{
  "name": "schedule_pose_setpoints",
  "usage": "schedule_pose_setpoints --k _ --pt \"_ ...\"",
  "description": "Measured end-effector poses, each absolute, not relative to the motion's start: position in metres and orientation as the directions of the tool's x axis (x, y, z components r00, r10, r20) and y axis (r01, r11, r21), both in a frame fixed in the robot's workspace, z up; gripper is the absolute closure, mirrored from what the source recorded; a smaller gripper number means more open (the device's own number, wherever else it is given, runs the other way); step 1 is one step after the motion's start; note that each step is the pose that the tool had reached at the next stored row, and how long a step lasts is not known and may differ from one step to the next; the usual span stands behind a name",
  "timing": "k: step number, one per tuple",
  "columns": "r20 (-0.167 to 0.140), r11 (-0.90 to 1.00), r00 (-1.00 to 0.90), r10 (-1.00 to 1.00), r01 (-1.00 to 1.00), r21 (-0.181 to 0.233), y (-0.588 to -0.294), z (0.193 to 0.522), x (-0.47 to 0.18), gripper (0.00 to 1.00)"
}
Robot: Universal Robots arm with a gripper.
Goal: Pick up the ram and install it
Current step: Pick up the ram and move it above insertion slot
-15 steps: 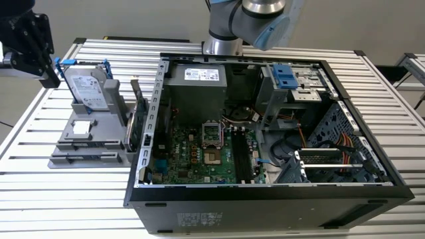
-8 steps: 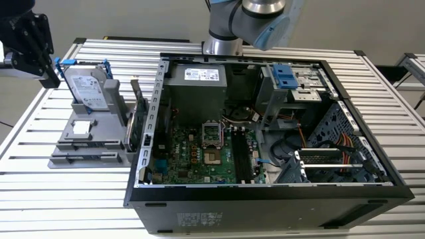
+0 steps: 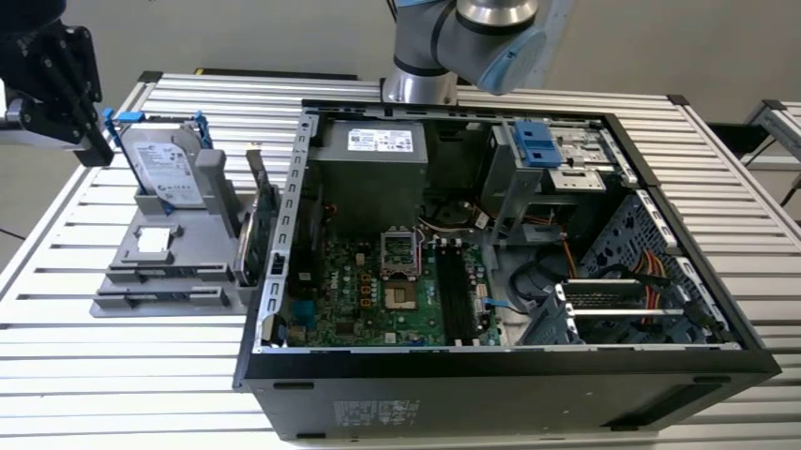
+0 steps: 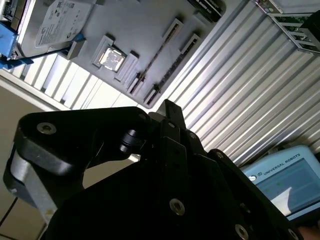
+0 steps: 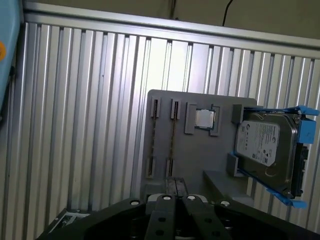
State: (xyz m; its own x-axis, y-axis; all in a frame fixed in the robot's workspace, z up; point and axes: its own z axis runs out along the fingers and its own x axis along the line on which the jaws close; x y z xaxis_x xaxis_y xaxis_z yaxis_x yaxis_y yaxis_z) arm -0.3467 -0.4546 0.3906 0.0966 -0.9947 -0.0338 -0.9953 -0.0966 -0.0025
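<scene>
from my screen the gripper [image 5: 175, 186] has its fingertips pressed together with nothing between them, and it hangs in the air above the slatted metal table [image 3: 150, 375], off to the side of the grey holder [image 5: 200, 150]. a ram [image 5: 172, 140] stick stands on its edge in each of the holder's two long slot pairs, so in both wrist views i see them only as thin lines running between the end clips; the gripper is apart from them, not touching. on the same holder a small square chip [image 5: 204, 119] lies flat in a pocket beside the slots, and the hard drive [image 5: 267, 145] in its blue frame leans upright at the far end from the ram. in the exterior view the holder sits at that view's left, just beside the open computer case [image 3: 501, 403], whose long black memory slots [image 3: 453, 291] on the board lie bare. a pale blue tablet [image 4: 285, 180] shows near the table's edge in the second wrist view.
</scene>
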Motion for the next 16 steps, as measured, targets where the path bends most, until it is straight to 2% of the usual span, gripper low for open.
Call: schedule_pose_setpoints --k 2,3,16 --pt "-0.034 -0.097 0.097 -0.995 -0.995 -0.003 -0.4546 0.3906 -0.3467 1.0" --pt "-0.034 -0.097 0.097 -0.995 -0.995 -0.002 -0.4546 0.3907 -0.3467 0.0" --pt "-0.034 -0.096 0.096 -0.995 -0.995 -0.002 -0.4548 0.3891 -0.3467 0.0"
